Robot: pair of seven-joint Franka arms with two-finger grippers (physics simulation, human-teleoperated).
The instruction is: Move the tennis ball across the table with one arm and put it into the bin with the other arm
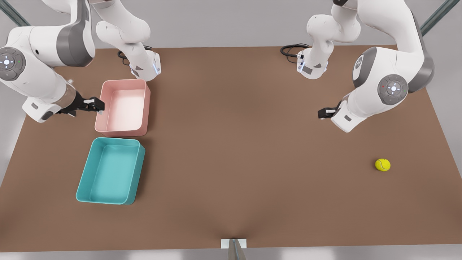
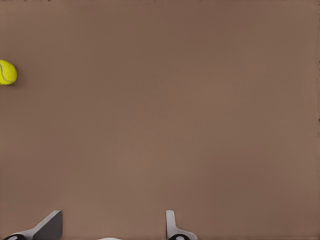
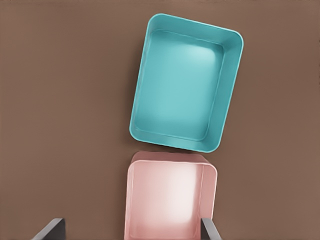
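The tennis ball (image 1: 382, 164) lies on the brown table (image 1: 231, 151) at the front view's right; the left wrist view has it as a yellow-green tennis ball (image 2: 7, 72) far off to one side. My left gripper (image 1: 323, 113) hovers above the table up and left of the ball in the front view, well apart from it, and its fingers (image 2: 172, 226) stand open and empty. The teal bin (image 1: 112, 169) sits empty at the front view's left. My right gripper (image 1: 93, 105) hangs open beside the pink tray's left wall, looking down on the bin (image 3: 185, 85).
An empty pink tray (image 1: 124, 108) stands just behind the teal bin, almost touching it, and appears as the pink tray (image 3: 167, 200) between the right gripper's fingers. Both arm bases and cables (image 1: 290, 50) sit at the table's far edge. A small mount (image 1: 234, 243) is at the near edge.
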